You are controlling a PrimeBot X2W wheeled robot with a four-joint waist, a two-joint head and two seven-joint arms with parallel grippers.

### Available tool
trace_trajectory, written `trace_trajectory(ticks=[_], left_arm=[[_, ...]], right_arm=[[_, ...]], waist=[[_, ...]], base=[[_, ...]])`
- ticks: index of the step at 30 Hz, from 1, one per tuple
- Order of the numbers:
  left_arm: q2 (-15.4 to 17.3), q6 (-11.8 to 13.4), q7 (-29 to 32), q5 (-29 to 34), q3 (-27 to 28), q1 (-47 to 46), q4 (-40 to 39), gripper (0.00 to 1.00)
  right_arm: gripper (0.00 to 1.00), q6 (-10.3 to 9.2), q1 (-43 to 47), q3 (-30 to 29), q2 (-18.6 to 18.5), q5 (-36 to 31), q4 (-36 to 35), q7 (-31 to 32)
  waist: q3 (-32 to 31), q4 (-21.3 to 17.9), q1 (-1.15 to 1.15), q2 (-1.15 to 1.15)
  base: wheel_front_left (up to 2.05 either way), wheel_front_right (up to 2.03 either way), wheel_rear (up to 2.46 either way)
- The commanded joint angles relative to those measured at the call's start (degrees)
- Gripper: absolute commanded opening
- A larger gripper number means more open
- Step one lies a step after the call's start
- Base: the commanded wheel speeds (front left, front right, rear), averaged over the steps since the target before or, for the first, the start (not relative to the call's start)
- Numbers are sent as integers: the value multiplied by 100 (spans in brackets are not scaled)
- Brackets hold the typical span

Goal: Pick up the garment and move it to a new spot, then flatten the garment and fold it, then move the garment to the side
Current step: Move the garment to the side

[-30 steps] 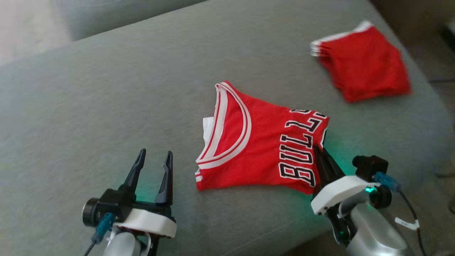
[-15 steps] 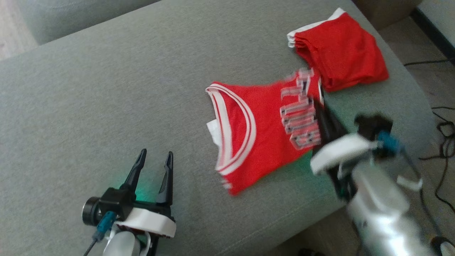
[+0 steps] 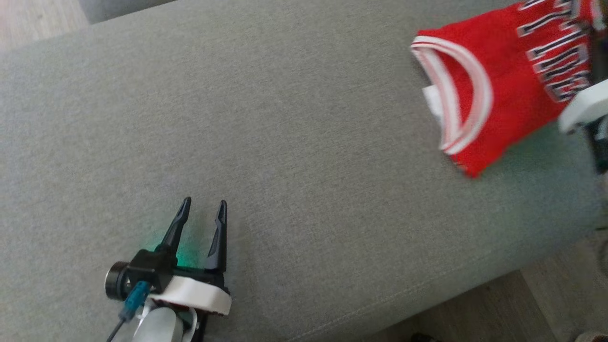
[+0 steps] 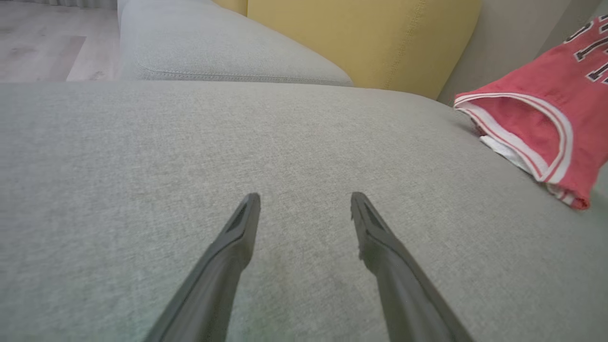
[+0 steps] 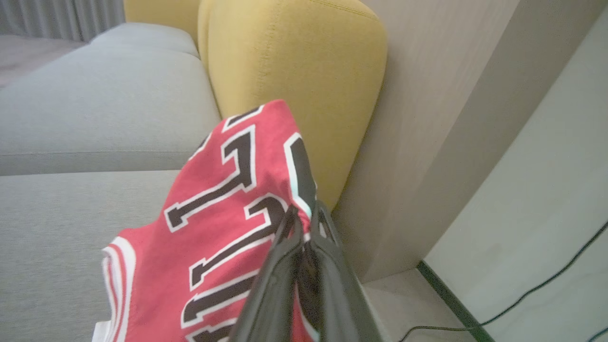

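**Grey sofa seat (image 3: 285,142) with the red jersey (image 3: 498,90) held at its right end**

A broad grey sofa seat is seen across the head view, with a strip of wooden floor (image 3: 546,304) below its front edge. The right pincer (image 5: 304,211) is clamped tight on the red jersey: in the right wrist view its two dark fingers are pressed together over the cloth's edge, right beside the black and white lettering. The gripped edge is lifted, and the rest of the cloth is draped down and away from the fingers. In the left wrist view the white-trimmed collar end is seen low against the seat, where it appears to rest. In the head view the garment is placed at the upper right, near the seat's right end. Behind it, a yellow cushion (image 5: 294,61) is set against a pale wall panel (image 5: 427,118), and a dark cable (image 5: 546,285) is laid on the floor further right. The left pincer (image 3: 204,202) is held wide apart with nothing between its fingers, low over bare seat fabric at the lower left, well apart from the garment.
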Motion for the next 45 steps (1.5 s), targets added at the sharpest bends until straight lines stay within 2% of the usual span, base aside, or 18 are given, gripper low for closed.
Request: trace_trajectory(ticks=[1, 6, 7, 8, 9, 13, 17, 24, 29, 35, 40, 45], left_arm=[[12, -16, -31, 51, 171, -236, -190, 100], [12, -19, -31, 92, 228, -256, -193, 100], [12, -19, -31, 104, 241, -262, -195, 100], [12, -20, -31, 116, 254, -270, -195, 100], [12, -20, -31, 126, 265, -280, -196, 100], [12, -11, -31, 154, 317, -336, -252, 100], [12, -3, -31, 171, 349, -342, -257, 100], [12, 96, -31, 118, 425, -328, -260, 100], [12, 228, -31, 51, 457, -294, -249, 100], [12, 403, -31, -49, 536, -185, -284, 100], [12, 515, -31, -111, 607, -46, -236, 100], [12, 580, -31, -141, 673, 114, -191, 100]], right_arm=[[0, -3, -251, 2, -176, -107, -113, -35], [0, -3, -596, -554, -434, -612, 209, -36], [8, -3, -638, -708, -471, -740, 211, -37], [93, -3, -658, -863, -481, -881, 195, -37], [100, -3, -676, -1077, -445, -939, 148, -37], [100, -3, -569, -1644, -212, -1254, -303, -37], [100, -3, -324, -1822, 188, -1439, -744, -37], [100, -3, 427, -1291, 1074, -1203, -1690, -38], [100, -3, 1143, -874, 1478, -727, -2382, -38], [100, -3, 1788, -571, 1638, -510, -2706, -38], [100, -3, 2437, -478, 1706, -405, -2682, -38], [100, -3, 2948, -239, 1713, -63, -2627, -38]], waist=[[44, 40, 0, 0], [110, 86, 0, 0], [126, 87, 0, 0], [139, 90, 0, 0], [150, 92, 0, 0], [169, 107, 0, 0], [130, 133, 0, 0], [10, 360, 0, 0], [-142, 736, 0, 0], [-346, 1154, 0, 0], [-618, 1598, 0, 0], [-830, 1814, 0, 0]], base=[[0, 0, 0], [0, 0, 0], [0, 0, 0], [0, 0, 0], [0, 0, 0], [0, 0, 0], [0, 0, 0], [0, 0, 0], [0, 0, 0], [0, 0, 0], [0, 0, 0], [0, 0, 0]])
